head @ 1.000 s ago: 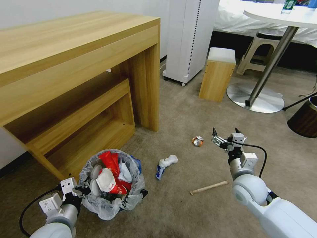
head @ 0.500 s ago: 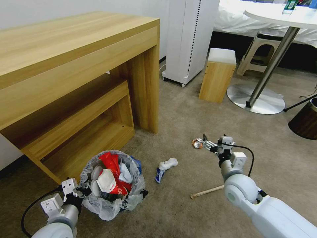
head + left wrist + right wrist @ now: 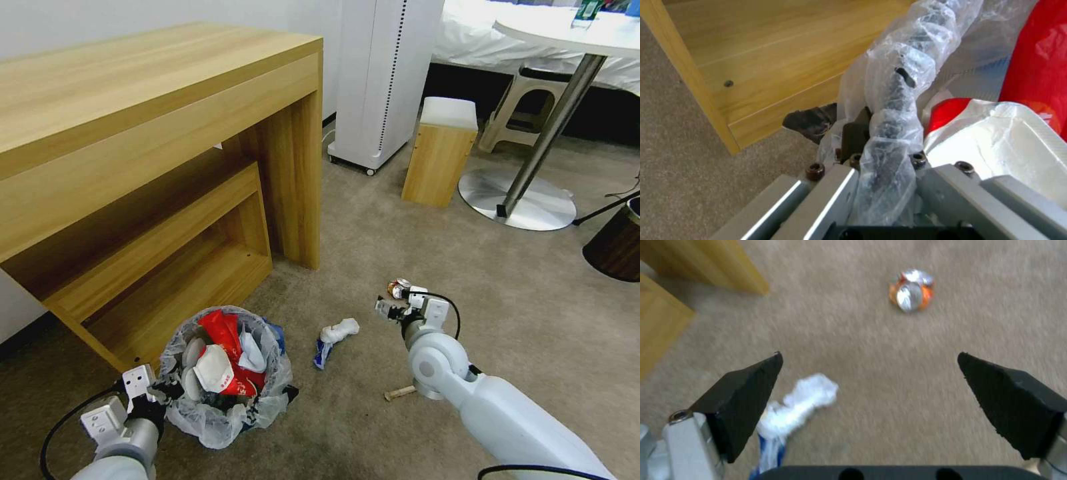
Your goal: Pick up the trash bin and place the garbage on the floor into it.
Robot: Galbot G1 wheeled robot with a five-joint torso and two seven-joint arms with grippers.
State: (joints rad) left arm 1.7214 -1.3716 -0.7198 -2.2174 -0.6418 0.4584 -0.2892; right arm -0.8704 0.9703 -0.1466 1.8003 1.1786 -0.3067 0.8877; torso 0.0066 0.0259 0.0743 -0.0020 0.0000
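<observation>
Beige floor; right gripper jaws wide, left gripper jaws clamping trash bin rim.

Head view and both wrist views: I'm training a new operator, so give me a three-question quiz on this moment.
1. True or false: the left gripper is shut on the trash bin's rim.
2. Which litter lies beside the right gripper? A crushed can B slipper C bottle
3. Fill in: the right gripper is ____.

Key: 1 true. 2 A. 3 open.
</observation>
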